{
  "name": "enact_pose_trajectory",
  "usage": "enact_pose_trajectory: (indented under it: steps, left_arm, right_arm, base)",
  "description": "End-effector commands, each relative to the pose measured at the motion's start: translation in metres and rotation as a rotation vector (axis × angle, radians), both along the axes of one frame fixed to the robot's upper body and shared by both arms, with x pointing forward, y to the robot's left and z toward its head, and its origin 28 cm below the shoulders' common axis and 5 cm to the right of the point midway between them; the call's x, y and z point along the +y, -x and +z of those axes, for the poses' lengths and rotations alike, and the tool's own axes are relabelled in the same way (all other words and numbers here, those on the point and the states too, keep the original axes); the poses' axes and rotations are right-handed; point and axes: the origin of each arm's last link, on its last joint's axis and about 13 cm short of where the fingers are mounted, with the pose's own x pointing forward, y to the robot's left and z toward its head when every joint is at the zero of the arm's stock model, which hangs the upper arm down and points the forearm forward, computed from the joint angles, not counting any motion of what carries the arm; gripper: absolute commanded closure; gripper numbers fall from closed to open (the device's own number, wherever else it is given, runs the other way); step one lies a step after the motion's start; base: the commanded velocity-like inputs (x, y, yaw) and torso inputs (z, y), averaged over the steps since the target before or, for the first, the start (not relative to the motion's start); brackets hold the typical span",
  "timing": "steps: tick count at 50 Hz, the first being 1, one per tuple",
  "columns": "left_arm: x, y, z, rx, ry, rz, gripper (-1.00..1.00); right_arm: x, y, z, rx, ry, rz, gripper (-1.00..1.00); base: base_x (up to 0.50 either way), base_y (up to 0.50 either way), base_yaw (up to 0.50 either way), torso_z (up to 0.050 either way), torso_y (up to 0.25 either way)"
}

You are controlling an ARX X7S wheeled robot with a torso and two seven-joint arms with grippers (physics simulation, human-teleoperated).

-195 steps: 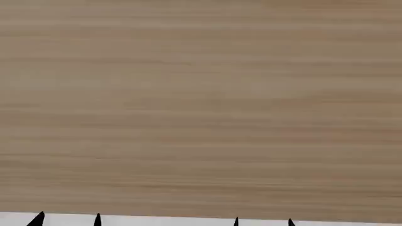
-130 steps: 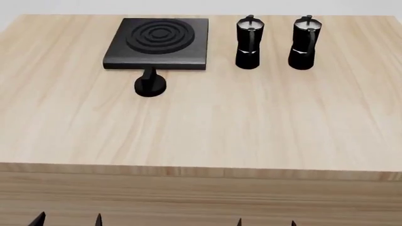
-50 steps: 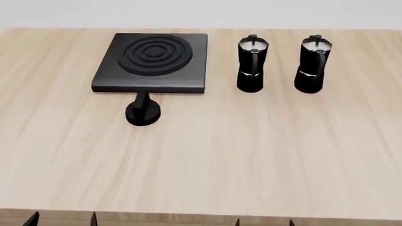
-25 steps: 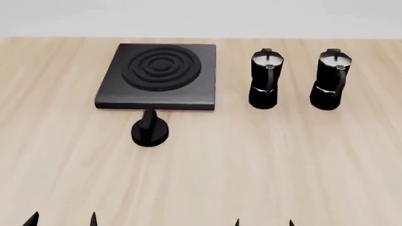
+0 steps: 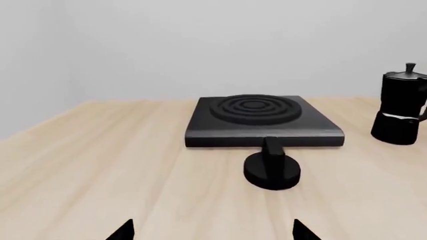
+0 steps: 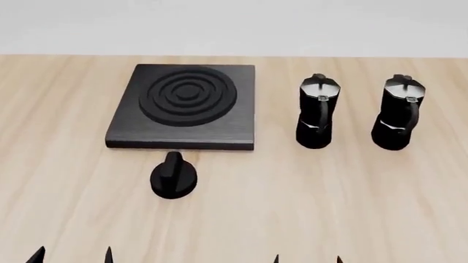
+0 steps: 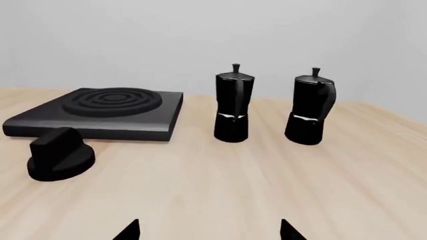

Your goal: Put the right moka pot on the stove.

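While only the dark tips of the right gripper [image 6: 307,258] show at the near edge of the head view, they stand apart with nothing between them, so it reads as spread and empty. The left gripper [image 6: 72,255] shows the same way, its tips parted and holding nothing. Both sit well short of everything on the wooden table [image 6: 329,203].

Outward from the right gripper stands the right moka pot [image 6: 397,112], upright on the table, just beside its twin, the left moka pot [image 6: 317,112], and well apart from the stove [image 6: 183,107]. A separate black knob [image 6: 173,176] lies in front of the stove.

Judging by its look, the pot is rigid, glossy and probably slick on its faceted walls, tall for its base and so easy to tip. Its narrow waist between the two halves seems the surest place to clamp; the curved handle faces the robot and is thinner. The hinged lid with its small knob would be a poor hold.
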Motion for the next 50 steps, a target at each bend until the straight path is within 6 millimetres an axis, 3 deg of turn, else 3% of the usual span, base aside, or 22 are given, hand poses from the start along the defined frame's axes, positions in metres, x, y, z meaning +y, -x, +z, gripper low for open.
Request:
enact_pose_trajectory:
  steps: [1, 50]
  left_arm:
    - [0.0000, -0.0001, 0.0005, 0.001, -0.001, 0.001, -1.00]
    - [-0.0001, -0.0001, -0.0002, 0.003, -0.005, 0.003, -1.00]
  right_arm:
    - [0.0000, -0.0002, 0.0000, -0.001, 0.000, 0.000, -1.00]
    - [0.0010, -0.0006, -0.0022, 0.002, 0.010, 0.005, -1.00]
  base:
    - [0.22, 0.02, 0.00, 0.000, 0.000]
    - [0.23, 0.04, 0.00, 0.000, 0.000]
